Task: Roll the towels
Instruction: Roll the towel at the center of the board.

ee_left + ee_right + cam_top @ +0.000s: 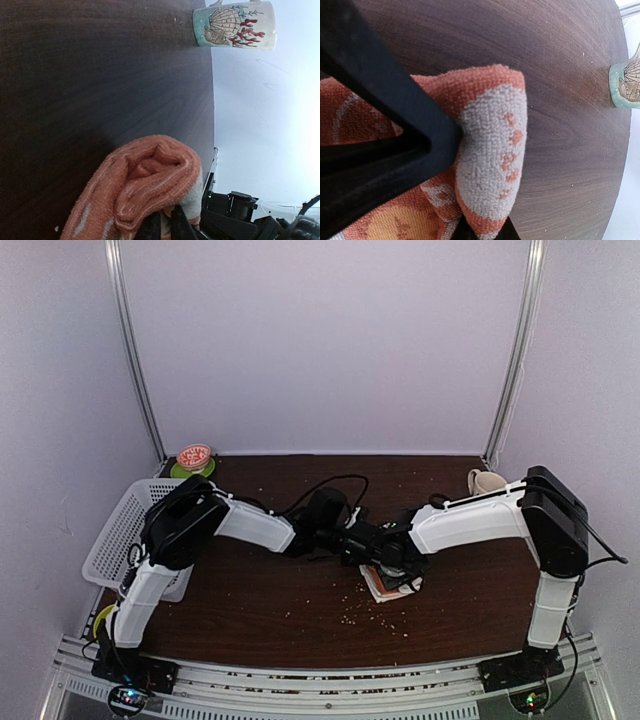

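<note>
The left gripper [165, 216] has its jaws drawn nearly together on a fold at the near end of the towel [150, 175], so it reads as pinching the cloth; the right gripper [454, 145] is closed too, its two black fingers meeting on the cream, orange-printed layer of the same towel; seen from above, the two tools meet tip to tip over it, a little right of the middle of the table [250, 610] and toward its near edge.

The towel is partly rolled; the left wrist view looks into the open spiral end of an orange roll, which suggests the roll's long axis runs roughly from the far edge to the near edge of the table. Neither arm is nearer; both are on the cloth, one toward each end, so any further turn would probably have to go across that axis, toward the left or the right.

Only this one towel shows; a mug [487, 482] sits well apart at the far right corner; a white basket [115, 530] lies at the left edge.
</note>
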Controlling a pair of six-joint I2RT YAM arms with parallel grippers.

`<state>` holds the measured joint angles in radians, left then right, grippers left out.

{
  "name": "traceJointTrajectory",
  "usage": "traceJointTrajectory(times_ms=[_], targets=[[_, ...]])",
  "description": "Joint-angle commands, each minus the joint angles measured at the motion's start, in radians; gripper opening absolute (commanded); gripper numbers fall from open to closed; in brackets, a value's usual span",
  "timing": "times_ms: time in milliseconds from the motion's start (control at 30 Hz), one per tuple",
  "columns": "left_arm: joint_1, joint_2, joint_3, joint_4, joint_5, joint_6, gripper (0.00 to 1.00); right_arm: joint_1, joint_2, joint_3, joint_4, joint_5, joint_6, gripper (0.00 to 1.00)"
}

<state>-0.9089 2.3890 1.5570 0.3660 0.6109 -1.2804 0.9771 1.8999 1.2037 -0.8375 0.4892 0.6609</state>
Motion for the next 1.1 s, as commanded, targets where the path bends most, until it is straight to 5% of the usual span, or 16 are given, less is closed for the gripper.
traceJointTrajectory(times_ms=[0, 100, 333, 500, 800, 1067], targets=[[0.004, 0.043, 0.044, 0.047, 0.047, -0.037, 0.09, -0.003, -0.019, -0.025, 0.045, -0.051, -0.029, 0.00], [0.005, 0.065, 0.047, 0.065, 0.053, -0.054, 0.09, -0.002, -0.030, -0.029, 0.059, -0.072, -0.057, 0.03], [0.014, 0.085, 0.043, 0.080, 0.046, -0.074, 0.08, -0.002, -0.111, -0.048, 0.095, -0.168, -0.147, 0.38], [0.016, 0.085, 0.040, 0.076, 0.032, -0.078, 0.08, -0.002, -0.173, -0.054, 0.104, -0.220, -0.174, 0.53], [0.022, 0.077, 0.018, 0.081, 0.019, -0.079, 0.08, -0.089, -0.382, -0.215, 0.233, -0.363, -0.118, 0.57], [0.023, 0.081, 0.025, 0.067, 0.020, -0.077, 0.08, -0.309, -0.588, -0.469, 0.495, -0.595, -0.001, 0.56]])
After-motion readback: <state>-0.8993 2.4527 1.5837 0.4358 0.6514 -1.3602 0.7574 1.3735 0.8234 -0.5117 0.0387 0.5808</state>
